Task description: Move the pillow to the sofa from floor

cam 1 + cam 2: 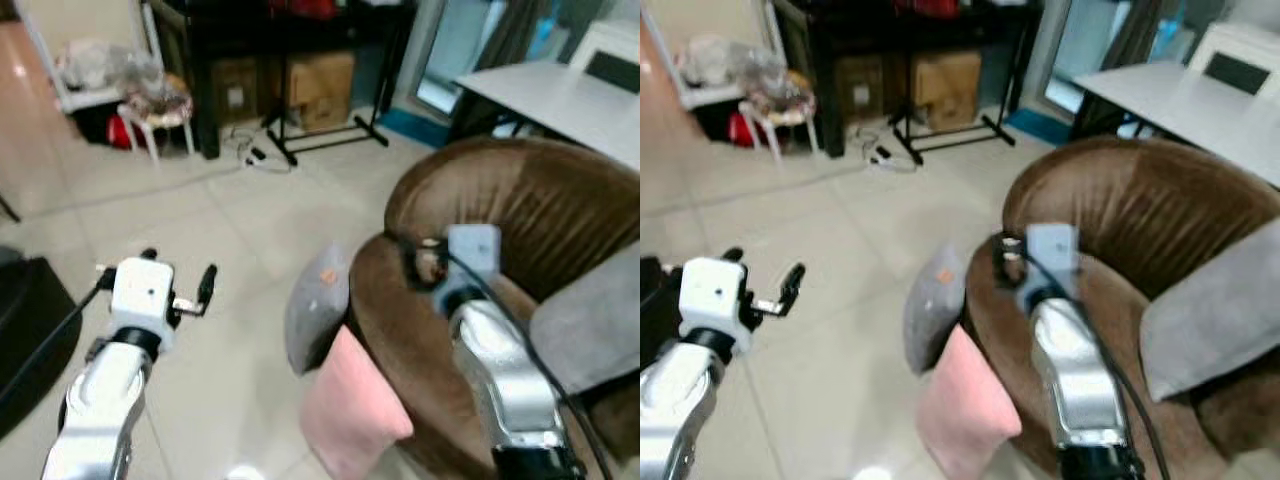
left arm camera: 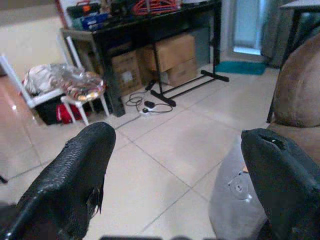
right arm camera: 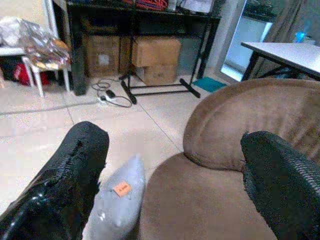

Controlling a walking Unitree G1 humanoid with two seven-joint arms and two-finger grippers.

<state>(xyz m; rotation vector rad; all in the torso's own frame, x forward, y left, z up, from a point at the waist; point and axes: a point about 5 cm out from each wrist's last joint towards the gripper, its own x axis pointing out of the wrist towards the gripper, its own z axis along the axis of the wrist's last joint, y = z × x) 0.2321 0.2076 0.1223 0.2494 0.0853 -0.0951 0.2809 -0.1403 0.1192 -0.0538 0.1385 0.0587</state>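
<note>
The grey fabric pillow point(image 1: 317, 305) with an orange tag stands on edge on the tiled floor point(image 1: 200, 230), leaning against the near-left side of the round brown velvet sofa point(image 1: 520, 220), with a pink cushion point(image 1: 350, 410) just nearer. The left pincer point(image 1: 185, 290) hovers left of the pillow, fingers spread wide and empty, presumably staged for a side approach. The right pincer point(image 3: 170, 170) is raised over the sofa seat, likewise wide open and empty
</note>
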